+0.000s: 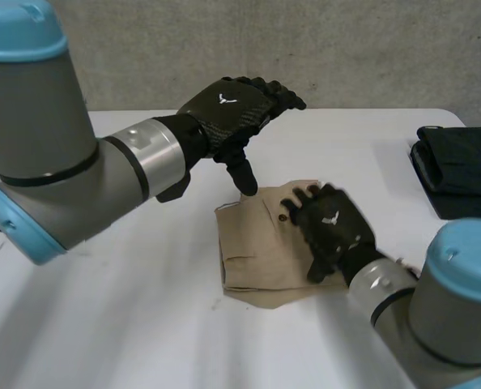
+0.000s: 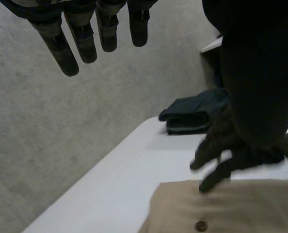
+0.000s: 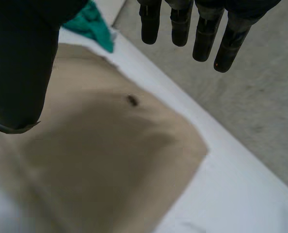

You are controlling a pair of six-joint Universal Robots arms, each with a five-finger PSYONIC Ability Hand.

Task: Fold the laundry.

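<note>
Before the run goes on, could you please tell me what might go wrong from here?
The right hand is open over the folded tan garment; if it drags while pulling away, the fold may open. The left hand hangs open above the garment's far edge and could rumple it if lowered. The dark folded garment sits near the table edge, where the right arm might nudge it.

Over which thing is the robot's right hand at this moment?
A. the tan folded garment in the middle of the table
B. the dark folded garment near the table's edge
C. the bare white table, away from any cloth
A: in the head view the right hand is over the right side of the tan folded garment, well apart from the dark folded garment.
</note>
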